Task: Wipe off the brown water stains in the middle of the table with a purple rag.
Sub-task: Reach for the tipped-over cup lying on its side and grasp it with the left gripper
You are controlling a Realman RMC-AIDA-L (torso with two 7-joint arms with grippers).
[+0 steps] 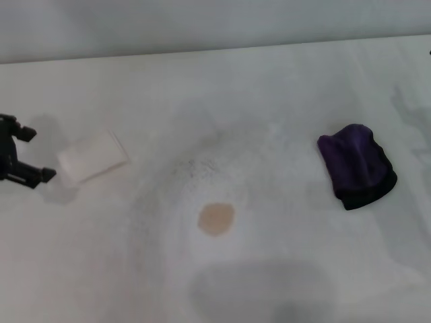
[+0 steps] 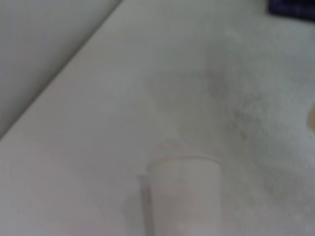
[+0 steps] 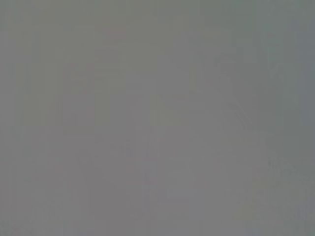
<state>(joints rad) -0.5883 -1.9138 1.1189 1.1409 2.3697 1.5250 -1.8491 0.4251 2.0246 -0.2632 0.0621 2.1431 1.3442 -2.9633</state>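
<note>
White and faintly grey-speckled, the wide flat table (image 1: 283,87) filled the head view. Toward its right side lay the dark purple rag (image 1: 357,165), a soft cloth lump with a blackish edge, well apart from everything else. A white cup (image 1: 92,156) lay tipped on its side at the left. Just beside it, at the left edge, sat the black left gripper (image 1: 27,153), fingers spread apart and holding nothing. Near the middle sat the small round tan-brown stain (image 1: 216,219), untouched. No right gripper showed anywhere.
</note>
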